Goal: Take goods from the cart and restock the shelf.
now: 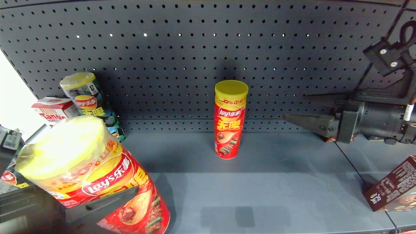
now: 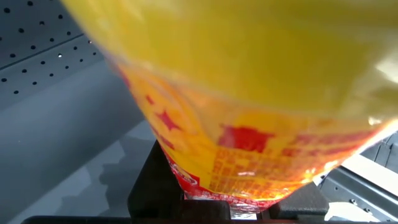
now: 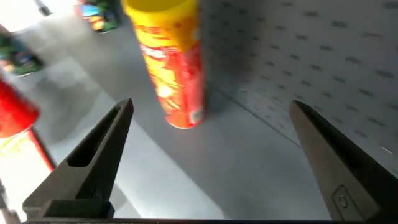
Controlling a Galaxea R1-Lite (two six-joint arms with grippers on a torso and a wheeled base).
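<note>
A red chips can with a yellow lid [image 1: 230,120] stands upright on the grey shelf [image 1: 266,182], close to the pegboard back. My right gripper [image 1: 295,107] hangs open to its right, fingers pointing toward it, a clear gap away. In the right wrist view the same can [image 3: 171,68] stands beyond the spread fingers of that gripper [image 3: 211,111]. At lower left my left gripper [image 1: 97,203] is shut on a second, identical chips can [image 1: 97,175], tilted and held at the shelf's front left. That held can [image 2: 249,93] takes up the left wrist view.
At the back left, a dark-green chips can [image 1: 89,99] leans beside a white-and-red box [image 1: 52,109]. A brown box [image 1: 393,187] lies at the right front edge. The shelf floor between the standing can and the held can is bare.
</note>
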